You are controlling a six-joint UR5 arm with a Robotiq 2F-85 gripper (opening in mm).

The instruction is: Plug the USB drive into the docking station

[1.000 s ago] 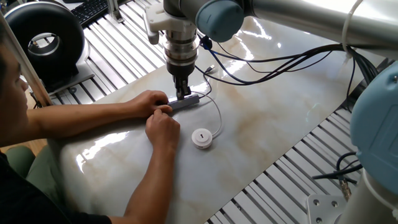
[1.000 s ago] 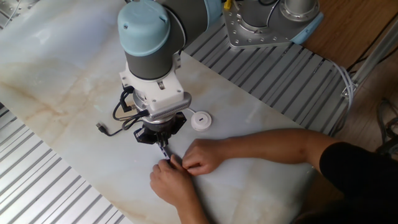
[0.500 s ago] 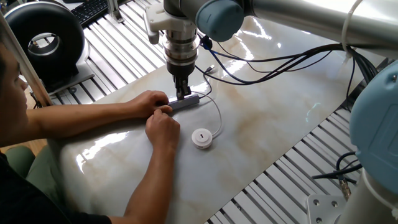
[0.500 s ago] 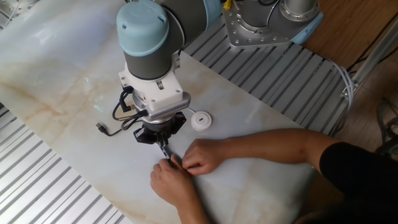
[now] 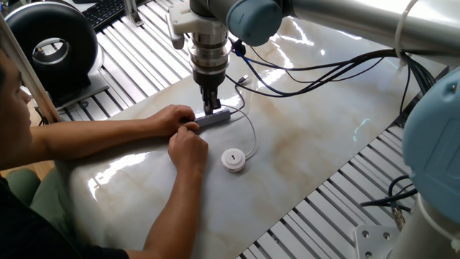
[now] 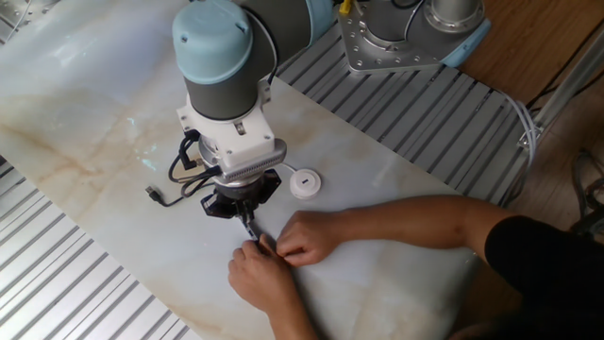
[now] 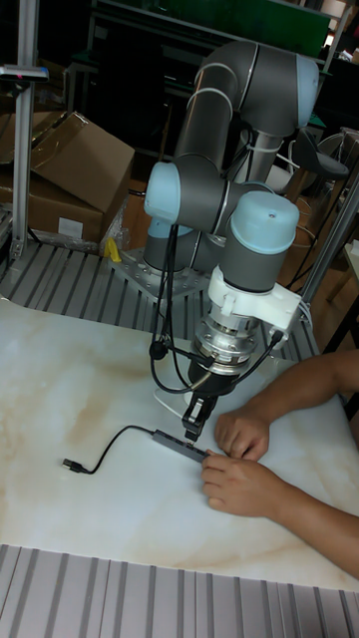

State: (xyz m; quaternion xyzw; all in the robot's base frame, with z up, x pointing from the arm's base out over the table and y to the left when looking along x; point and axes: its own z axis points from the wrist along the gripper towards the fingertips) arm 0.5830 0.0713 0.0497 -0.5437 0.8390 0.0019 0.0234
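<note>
USB drive point(image 5: 233, 158): white puck mid-surface, light, its thin cable limp; take hold at the stiff plug, never the cord. Docking station point(image 7: 179, 444): slim, rigid, slide-prone, steadied by two hands point(image 5: 188, 147). Gripper point(image 5: 211, 110): jaws upon its side; you cannot tell whether they clamp the plug.

Docking station point(image 5: 213, 119) lies flat on the table point(image 5: 316, 151), directly beneath the robot hand point(image 5: 211, 109), whose fingers point straight down onto it; its cable point(image 7: 112, 444) trails across the table away from the person's two hands point(image 5: 180, 129), which rest at the bar's other end, touching it. USB drive point(image 5: 233, 159) sits on the table near the docking station, apart from it, just beside the person's nearer hand point(image 5: 188, 150). Robot base point(image 6: 415, 33) stands at the table's far edge in the other fixed view.
</note>
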